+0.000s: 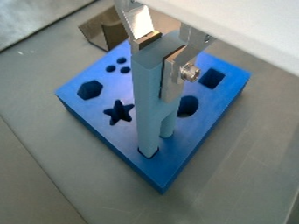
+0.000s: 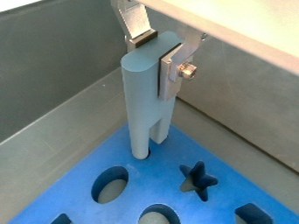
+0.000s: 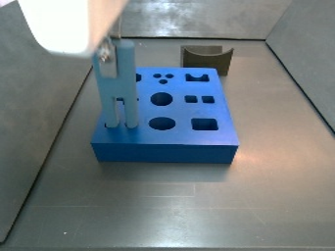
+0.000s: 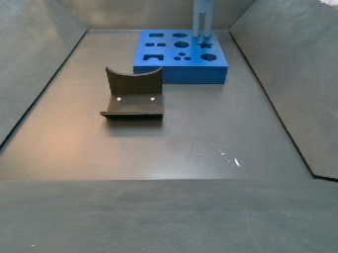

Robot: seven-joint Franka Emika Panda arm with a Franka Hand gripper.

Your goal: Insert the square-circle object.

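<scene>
A blue block (image 3: pixel 170 147) pierced with shaped holes, a star-shaped hole (image 1: pixel 118 112) among them, lies flat on the grey table (image 4: pixel 199 138). It sits towards one end, beneath the hand (image 3: pixel 118 125). Grey walls (image 3: pixel 39 118) enclose the table.

1. Floor (image 4: pixel 172 148): flat, matte grey, with faint scuffs and a small bright glint.
2. Side walls (image 4: pixel 40 69): grey panels, sloping outward from the floor.
3. Rear wall (image 3: pixel 210 18): grey, with dull reflections.
4. Light: diffuse, from overhead.
</scene>
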